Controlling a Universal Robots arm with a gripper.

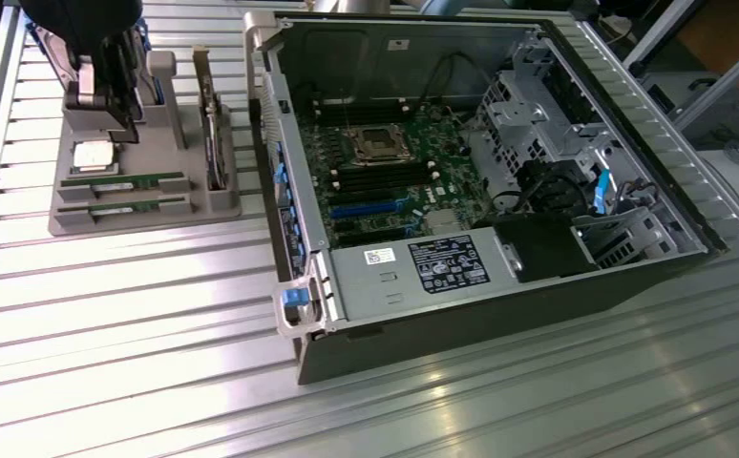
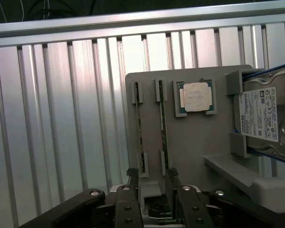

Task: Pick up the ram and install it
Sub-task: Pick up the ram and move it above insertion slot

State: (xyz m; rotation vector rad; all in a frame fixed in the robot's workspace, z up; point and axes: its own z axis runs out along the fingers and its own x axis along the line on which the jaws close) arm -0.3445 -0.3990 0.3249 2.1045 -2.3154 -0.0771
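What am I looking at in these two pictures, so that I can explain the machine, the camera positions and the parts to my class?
The machine is a single robot arm with a two-fingered gripper. One picture comes from a camera standing off the arm, the other from a camera on its wrist, looking past the gripper. On the slatted metal table stands an open computer case and, to the exterior view's left of it, a grey holder. The holder carries two ram sticks on edge, a square processor chip and a hard drive. The gripper is open, holds nothing, and hangs over the holder near one end of the ram sticks.
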